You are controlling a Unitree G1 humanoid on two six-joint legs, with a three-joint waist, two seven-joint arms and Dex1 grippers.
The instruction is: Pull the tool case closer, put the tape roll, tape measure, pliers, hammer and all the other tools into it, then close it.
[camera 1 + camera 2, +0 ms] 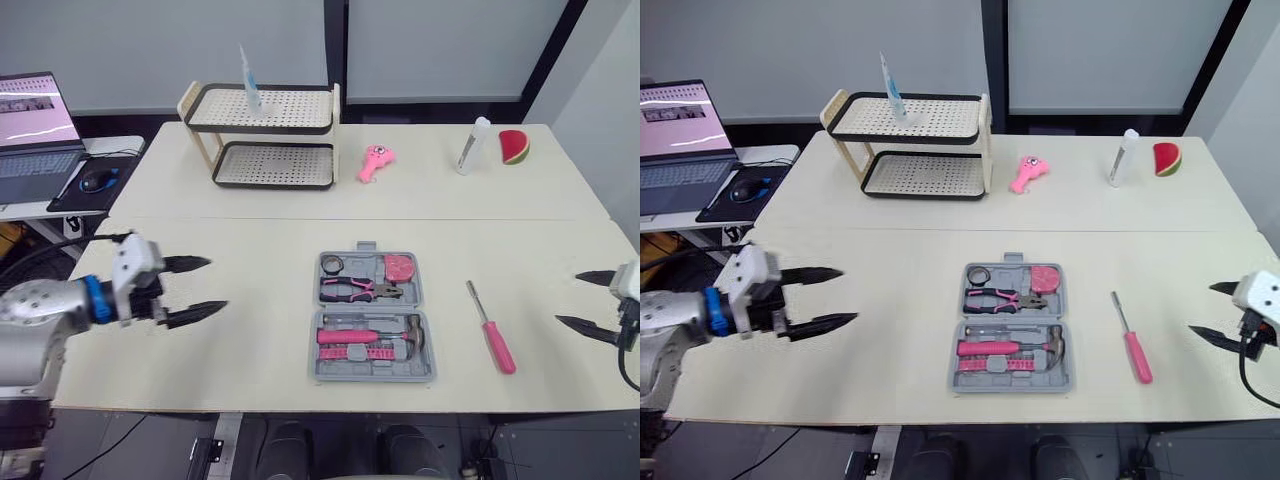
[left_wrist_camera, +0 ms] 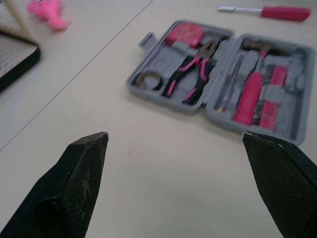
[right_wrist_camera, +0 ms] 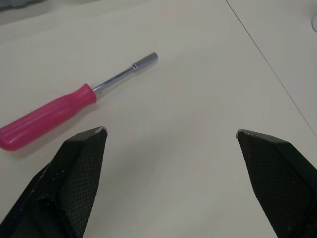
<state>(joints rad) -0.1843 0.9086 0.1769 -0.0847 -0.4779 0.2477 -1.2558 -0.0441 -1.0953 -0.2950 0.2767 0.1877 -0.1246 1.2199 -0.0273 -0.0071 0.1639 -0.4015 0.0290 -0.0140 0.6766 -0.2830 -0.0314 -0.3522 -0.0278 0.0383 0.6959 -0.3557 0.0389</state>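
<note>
The grey tool case (image 1: 372,318) lies open near the table's front edge. Its far half holds a dark tape roll (image 1: 333,265), a pink tape measure (image 1: 399,267) and pink-handled pliers (image 1: 358,290); its near half holds a pink-handled hammer (image 1: 368,335) and pink bits. A pink-handled screwdriver (image 1: 491,329) lies on the table right of the case, and it lies close ahead of the fingers in the right wrist view (image 3: 59,111). My left gripper (image 1: 202,288) is open, well left of the case. My right gripper (image 1: 588,300) is open at the right edge, right of the screwdriver.
A two-tier shelf rack (image 1: 264,137) stands at the back left. A pink toy (image 1: 375,161), a white tube (image 1: 473,146) and a watermelon slice toy (image 1: 514,147) sit at the back. A laptop (image 1: 35,125) and mouse (image 1: 97,179) rest on a side table at the left.
</note>
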